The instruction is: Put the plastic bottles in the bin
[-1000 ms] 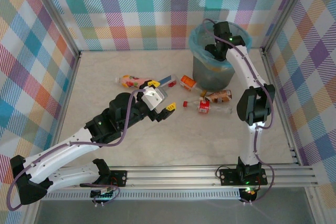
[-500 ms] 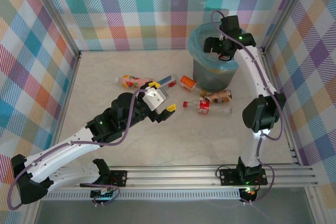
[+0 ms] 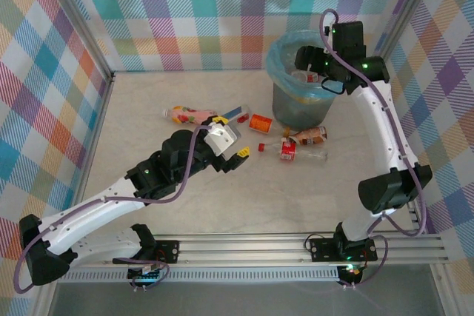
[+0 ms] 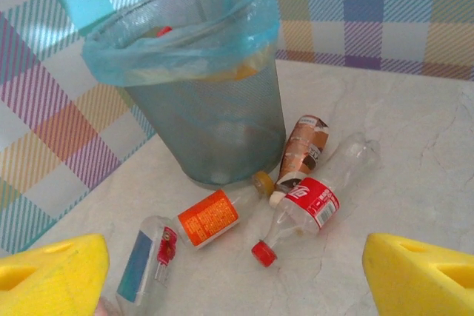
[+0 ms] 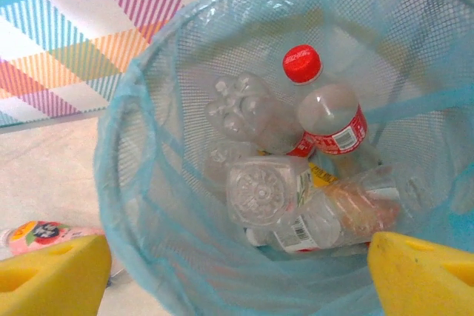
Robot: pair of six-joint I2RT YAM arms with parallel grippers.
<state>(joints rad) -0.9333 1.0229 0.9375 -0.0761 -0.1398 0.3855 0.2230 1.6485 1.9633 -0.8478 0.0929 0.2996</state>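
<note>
Since my right hand hangs wide, empty, over the bin holding bottles, drop looks done; my left hand, wide too, faces red-label bottle on bench beside bin, likely next.

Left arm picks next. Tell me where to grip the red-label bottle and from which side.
Probably from above, pincer across the red-label bottle at its label: it lies flat, cap toward the left pincer, with the brown bottle close by its shoulder.

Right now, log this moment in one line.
left gripper open, empty | right gripper open, above bin | bin holds several bottles | five loose bottles on table
</note>
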